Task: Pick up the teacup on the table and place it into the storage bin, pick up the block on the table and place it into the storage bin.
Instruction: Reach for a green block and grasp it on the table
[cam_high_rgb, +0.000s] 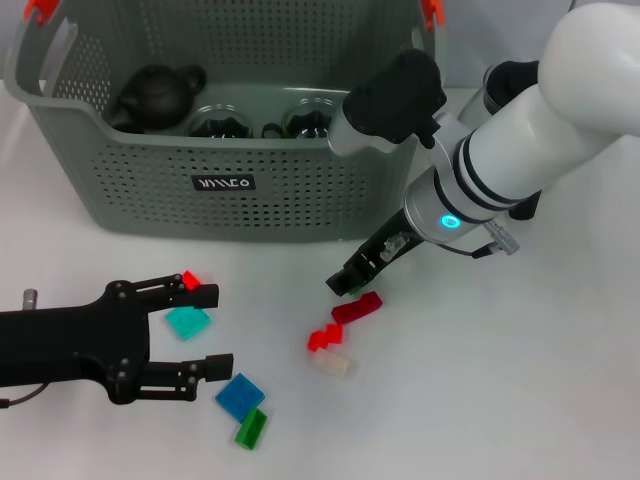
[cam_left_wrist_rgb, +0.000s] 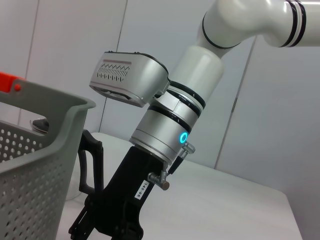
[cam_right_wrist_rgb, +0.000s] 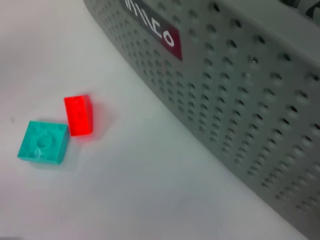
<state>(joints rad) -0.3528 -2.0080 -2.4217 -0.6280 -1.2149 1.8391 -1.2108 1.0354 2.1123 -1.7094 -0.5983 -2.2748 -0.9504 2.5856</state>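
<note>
While the storage bin fills the upper left and centre of the head view, with a dark teapot and two glass cups already inside it, no teacup is left on the white bench, so the step in hand looks like the block part of the task. From the upper right of the frame the white right arm reaches down toward the middle, and its right pincer has its dark tip low over the bench, just in front of the bin's wall; whether its tips are apart or together I cannot tell. Directly below that tip, touching or nearly so, lies a dark red block, with a small bright red block and a pale block a little further toward the bottom of the frame. My judgement is that the green block under the right pincer's tip is the target, and the next move calls for closing on it squarely, lifting clear of the bin's rim, then carrying it up and over into the bin. At the lower left the black left pincer hovers with its jaws wide apart, a teal block lying between them and a red block at its upper finger. Below and right of it lie a blue block and a green block.
</note>
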